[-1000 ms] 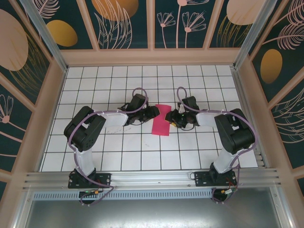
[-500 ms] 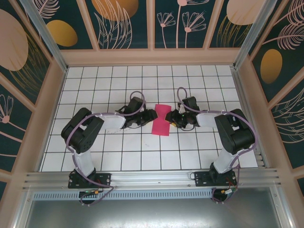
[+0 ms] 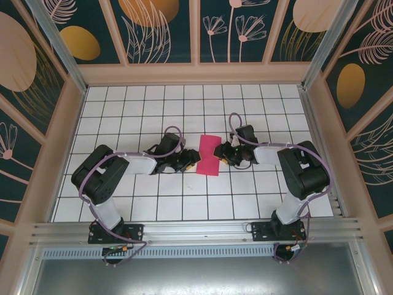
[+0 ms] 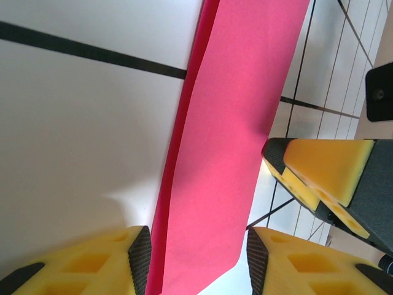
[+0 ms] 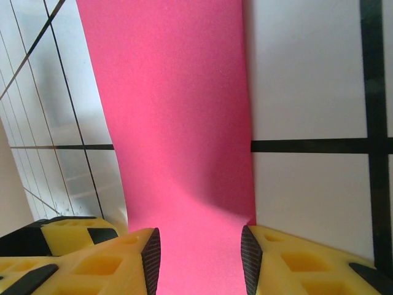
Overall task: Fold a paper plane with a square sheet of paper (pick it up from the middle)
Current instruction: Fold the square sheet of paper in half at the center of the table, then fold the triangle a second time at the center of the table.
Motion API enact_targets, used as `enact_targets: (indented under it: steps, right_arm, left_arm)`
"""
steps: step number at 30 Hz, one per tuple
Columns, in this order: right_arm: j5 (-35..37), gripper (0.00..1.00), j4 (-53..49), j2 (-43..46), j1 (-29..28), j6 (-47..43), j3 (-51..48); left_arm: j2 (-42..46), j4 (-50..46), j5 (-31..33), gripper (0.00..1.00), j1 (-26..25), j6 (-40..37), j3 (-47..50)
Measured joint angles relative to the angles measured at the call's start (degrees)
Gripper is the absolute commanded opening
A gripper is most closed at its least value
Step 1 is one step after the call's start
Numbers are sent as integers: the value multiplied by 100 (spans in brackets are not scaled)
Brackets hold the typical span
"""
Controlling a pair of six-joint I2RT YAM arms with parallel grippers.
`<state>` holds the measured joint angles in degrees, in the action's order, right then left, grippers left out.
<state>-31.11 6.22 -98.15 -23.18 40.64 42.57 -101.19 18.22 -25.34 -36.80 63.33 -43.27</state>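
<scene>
The square sheet of paper (image 3: 209, 153) lies on the tiled table, folded into a long magenta-pink strip about one tile wide, with a second layer showing along its left edge (image 4: 178, 160). My left gripper (image 3: 191, 161) is low at the strip's near left end. Its jaws stand open, and the strip's end (image 4: 209, 184) lies between the yellow fingertips in the left wrist view. My right gripper (image 3: 220, 150) is at the strip's far right side, open, its fingertips astride the pink paper (image 5: 184, 123). The paper looks slightly bowed there.
The white gridded table (image 3: 153, 104) is ringed by raised wooden walls (image 3: 196, 74). Both arm bases sit on the metal rail (image 3: 196, 230) at the near edge. Each gripper's yellow finger appears in the other's wrist view, close across the strip.
My left gripper has moved a little nearer and slightly to the left, along the strip's left side. The right gripper and the paper have stayed put.
</scene>
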Motion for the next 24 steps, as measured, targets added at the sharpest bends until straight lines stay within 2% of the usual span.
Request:
enact_targets:
  steps: [24]
  right_arm:
    - [0,42,-2,0,0,0,0]
  left_arm:
    - [-118,-426,-107,45,-107,-24,-212]
